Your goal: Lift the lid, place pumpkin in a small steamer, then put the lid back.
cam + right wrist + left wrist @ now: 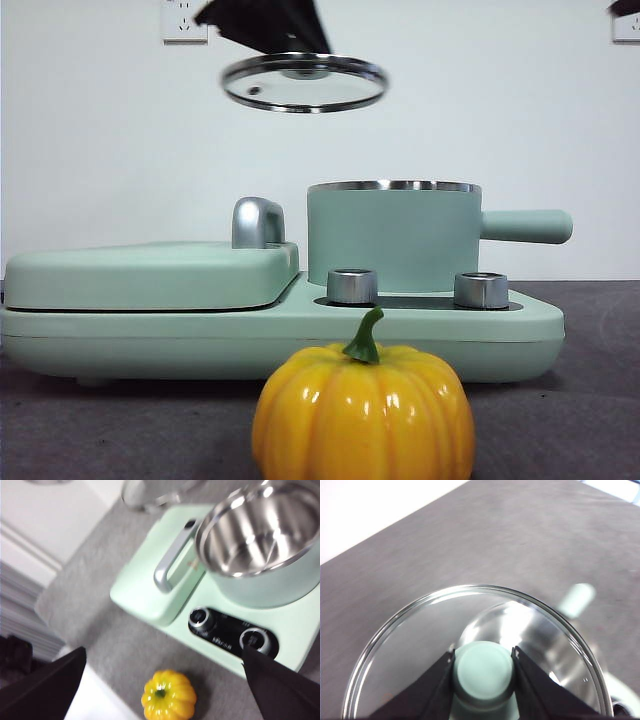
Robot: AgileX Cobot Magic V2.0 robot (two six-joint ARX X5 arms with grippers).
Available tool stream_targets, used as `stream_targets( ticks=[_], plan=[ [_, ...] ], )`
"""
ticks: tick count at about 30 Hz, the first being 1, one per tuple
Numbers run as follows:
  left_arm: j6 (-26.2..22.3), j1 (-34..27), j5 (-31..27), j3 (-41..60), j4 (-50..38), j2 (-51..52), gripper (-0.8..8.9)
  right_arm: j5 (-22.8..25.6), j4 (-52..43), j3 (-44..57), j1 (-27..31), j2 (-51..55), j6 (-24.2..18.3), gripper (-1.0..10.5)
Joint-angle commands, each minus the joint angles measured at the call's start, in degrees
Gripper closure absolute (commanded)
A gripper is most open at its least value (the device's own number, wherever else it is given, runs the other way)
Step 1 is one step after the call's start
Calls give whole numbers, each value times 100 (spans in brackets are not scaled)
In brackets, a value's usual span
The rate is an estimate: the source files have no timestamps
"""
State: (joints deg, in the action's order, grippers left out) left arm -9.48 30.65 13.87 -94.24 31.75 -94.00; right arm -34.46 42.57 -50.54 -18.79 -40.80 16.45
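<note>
The lid (pixel 304 83), clear glass with a steel rim, hangs level in the air, above and a little left of the small steamer (pixel 392 240). My left gripper (pixel 483 672) is shut on the lid's mint-green knob (pixel 483 669). The steamer stands uncovered on the appliance, and its bare steel inside (pixel 260 530) shows in the right wrist view. The yellow-orange pumpkin (pixel 363 410) sits on the grey table in front of the appliance. My right gripper (pixel 164 652) is open and hovers high up, off to the right of the pumpkin (pixel 169 696), holding nothing.
The wide mint-green appliance base (pixel 150 340) carries the steamer, two silver knobs (pixel 352 286) and a flat hinged cover (pixel 150 272) with a chrome handle (pixel 257 222). The steamer's side handle (pixel 525 226) sticks out to the right. A white wall stands behind.
</note>
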Motion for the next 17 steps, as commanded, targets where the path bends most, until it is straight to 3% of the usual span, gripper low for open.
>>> stream_targets(
  ticks=[1, 11, 17],
  plan=[
    [-39, -262, 44, -208, -22, 168, 727, 503, 66, -275, -782, -601, -74, 450],
    [-24, -997, 44, -208, 188, 293, 728, 2124, 306, -957, -2999, -2653, -59, 449],
    [11, -1244, 46, -208, 195, 293, 728, 2496, 723, -1235, -3648, -3687, -46, 349]
  ],
)
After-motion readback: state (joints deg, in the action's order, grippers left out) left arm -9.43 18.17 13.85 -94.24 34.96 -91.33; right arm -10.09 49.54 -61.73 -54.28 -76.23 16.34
